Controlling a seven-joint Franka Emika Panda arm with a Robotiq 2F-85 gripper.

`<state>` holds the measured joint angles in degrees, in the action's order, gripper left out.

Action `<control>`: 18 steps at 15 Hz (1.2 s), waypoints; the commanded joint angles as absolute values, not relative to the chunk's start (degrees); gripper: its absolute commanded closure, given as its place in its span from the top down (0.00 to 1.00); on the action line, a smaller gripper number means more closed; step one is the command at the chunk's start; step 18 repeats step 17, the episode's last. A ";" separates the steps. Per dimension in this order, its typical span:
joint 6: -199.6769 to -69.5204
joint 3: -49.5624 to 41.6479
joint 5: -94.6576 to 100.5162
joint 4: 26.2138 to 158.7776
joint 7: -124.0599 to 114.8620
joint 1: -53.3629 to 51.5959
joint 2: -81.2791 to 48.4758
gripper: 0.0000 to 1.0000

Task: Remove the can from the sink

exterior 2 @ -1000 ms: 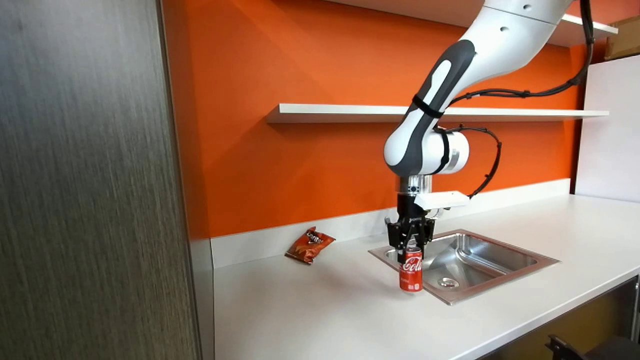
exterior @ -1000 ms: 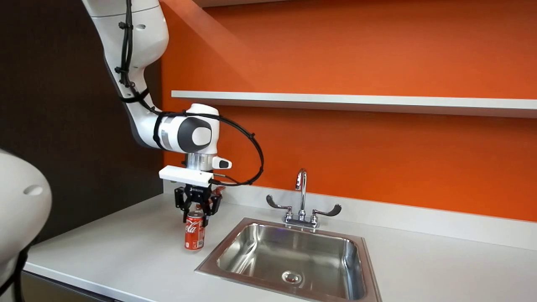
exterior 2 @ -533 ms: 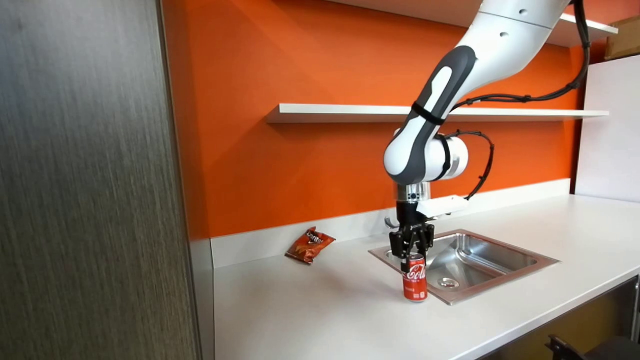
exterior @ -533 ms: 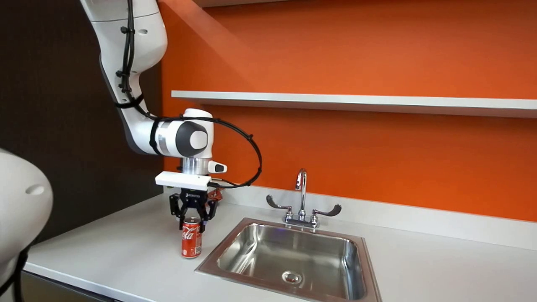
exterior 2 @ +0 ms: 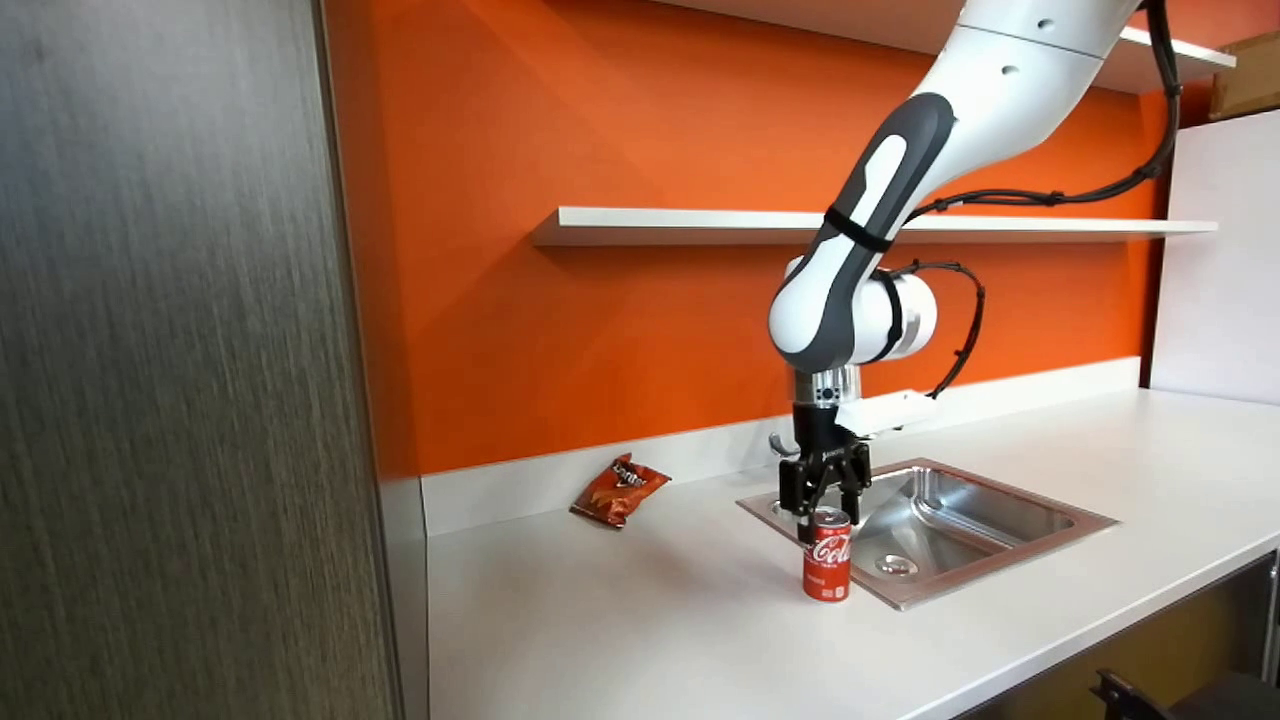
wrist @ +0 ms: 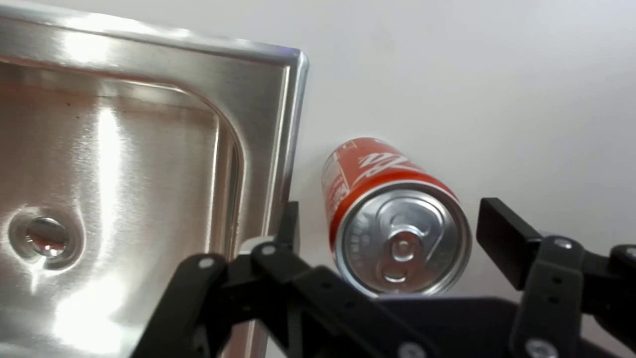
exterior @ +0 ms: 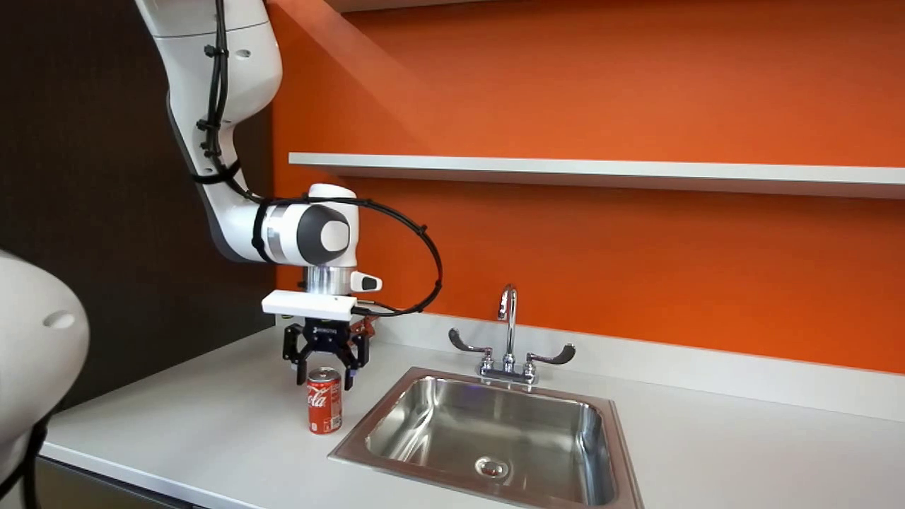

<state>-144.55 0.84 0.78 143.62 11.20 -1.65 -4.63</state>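
The red can (exterior: 325, 406) with a silvery top stands upright on the white counter, just outside the sink (exterior: 620, 452), and shows in both exterior views. My gripper (exterior: 325, 380) is lowered over its upper part, with a finger on either side. In the wrist view, gaps separate the can (wrist: 377, 169) from the open fingers (wrist: 507, 243), so nothing is held. Part of the near edge of the can's lid is covered by the gripper. The steel sink rim (wrist: 263, 124) runs close beside the can there, and the basin holds no object.
A chrome two-handled faucet (exterior: 509, 346) rises behind the basin. Against the back wall lies a red-orange snack bag (exterior 2: 620, 490). A white shelf (exterior 2: 700, 228) crosses the orange wall at arm height, and a dark panel (exterior: 141, 177) stands beside the arm.
The arm came down, bringing the can from slightly above the counter onto it. Since half a second ago the fingers have spread and let go of the can.
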 commanded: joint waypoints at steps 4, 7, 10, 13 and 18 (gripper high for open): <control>-141.01 1.81 -0.66 144.61 10.07 -1.97 2.88 1.00; -138.38 2.08 -0.73 145.06 8.99 -2.53 7.09 1.00; -134.47 2.38 -0.37 145.52 6.93 -3.17 11.73 1.00; -130.19 2.57 0.02 146.35 4.74 -3.60 16.85 1.00; -130.02 1.92 0.02 145.46 5.72 -3.65 16.30 1.00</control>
